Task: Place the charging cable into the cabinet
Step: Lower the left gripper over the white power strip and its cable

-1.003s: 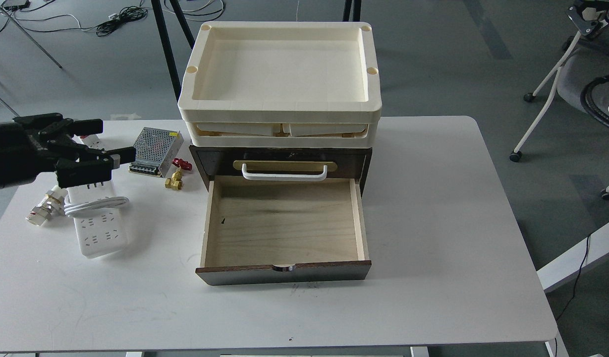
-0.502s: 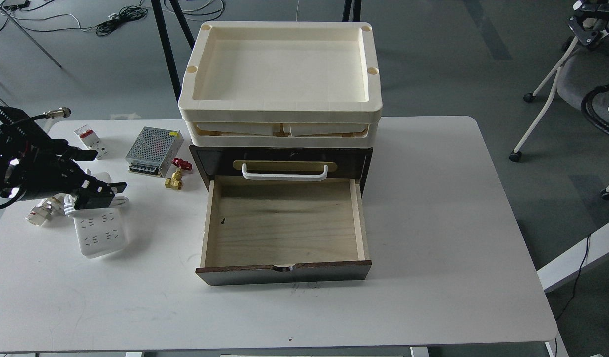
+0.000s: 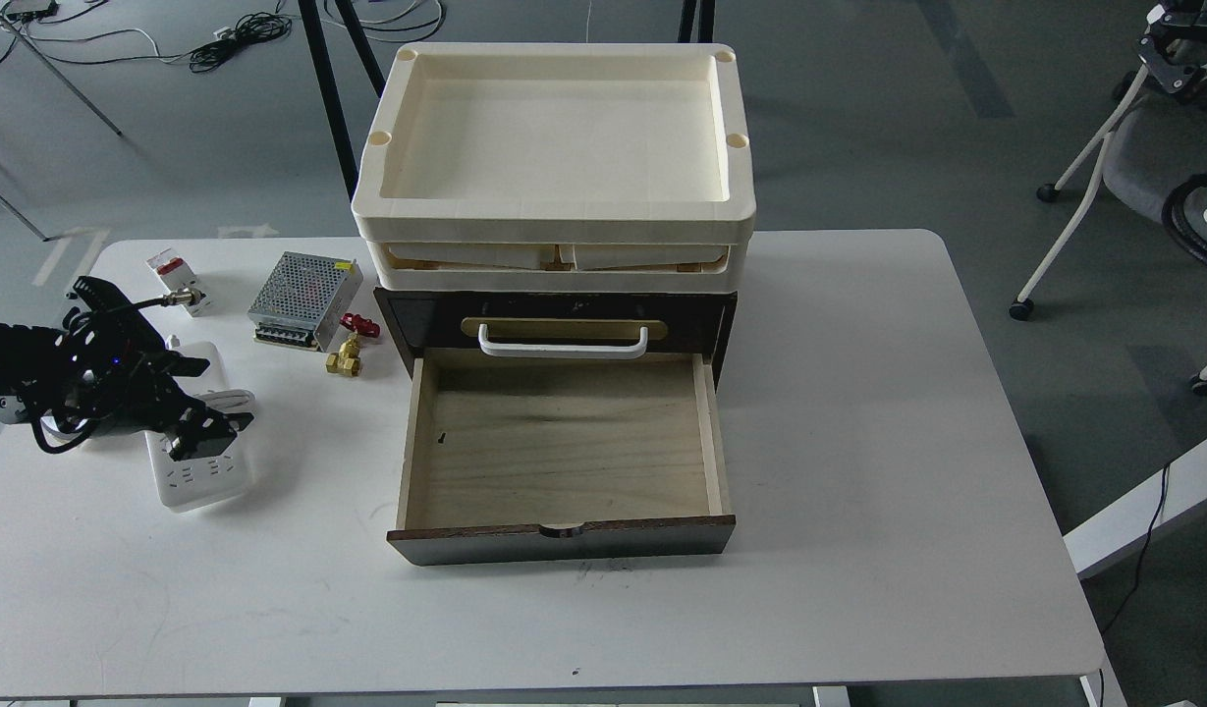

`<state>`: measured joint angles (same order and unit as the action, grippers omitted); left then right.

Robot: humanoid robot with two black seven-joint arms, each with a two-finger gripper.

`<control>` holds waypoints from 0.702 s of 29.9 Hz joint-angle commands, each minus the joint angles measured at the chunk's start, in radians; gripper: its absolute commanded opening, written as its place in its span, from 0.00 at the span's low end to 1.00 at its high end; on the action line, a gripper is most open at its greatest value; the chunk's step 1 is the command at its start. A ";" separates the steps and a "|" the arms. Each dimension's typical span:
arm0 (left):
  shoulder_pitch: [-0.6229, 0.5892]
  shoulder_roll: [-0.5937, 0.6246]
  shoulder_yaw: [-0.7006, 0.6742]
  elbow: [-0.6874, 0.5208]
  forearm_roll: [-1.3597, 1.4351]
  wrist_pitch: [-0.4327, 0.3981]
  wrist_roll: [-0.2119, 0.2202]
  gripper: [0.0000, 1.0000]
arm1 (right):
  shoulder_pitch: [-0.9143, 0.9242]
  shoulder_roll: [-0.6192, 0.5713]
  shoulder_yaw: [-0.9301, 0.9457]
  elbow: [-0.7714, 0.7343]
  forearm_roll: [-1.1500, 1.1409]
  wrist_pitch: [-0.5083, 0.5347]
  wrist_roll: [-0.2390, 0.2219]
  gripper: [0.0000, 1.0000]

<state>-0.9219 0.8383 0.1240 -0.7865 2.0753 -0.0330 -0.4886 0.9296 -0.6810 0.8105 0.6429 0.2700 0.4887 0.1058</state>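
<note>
Charging cable (image 3: pixel 202 469) under left hand (image 3: pixel 202 432)

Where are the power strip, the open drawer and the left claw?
power strip (image 3: pixel 202 481), head view, near end of its top face
open drawer (image 3: pixel 564 442), head view, bare pale wood floor
left claw (image 3: pixel 202 437), head view, between fingertips, over the strip

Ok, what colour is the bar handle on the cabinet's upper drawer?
White, on a brass-coloured plate; the handle on the dark brown cabinet shows clearest in the head view.
</note>
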 commanded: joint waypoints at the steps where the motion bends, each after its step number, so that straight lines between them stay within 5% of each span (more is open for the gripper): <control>1: 0.000 -0.019 0.032 0.055 -0.001 0.031 0.000 0.79 | 0.000 0.000 -0.001 0.000 0.000 0.000 0.000 1.00; 9: 0.006 -0.087 0.095 0.191 -0.004 0.091 0.000 0.73 | -0.006 0.001 0.001 0.000 0.000 0.000 0.000 1.00; 21: 0.009 -0.088 0.102 0.199 -0.006 0.114 0.000 0.60 | -0.008 0.000 0.001 -0.002 0.000 0.000 0.000 1.00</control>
<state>-0.9140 0.7479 0.2254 -0.5874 2.0684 0.0803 -0.4886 0.9220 -0.6798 0.8112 0.6420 0.2700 0.4886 0.1058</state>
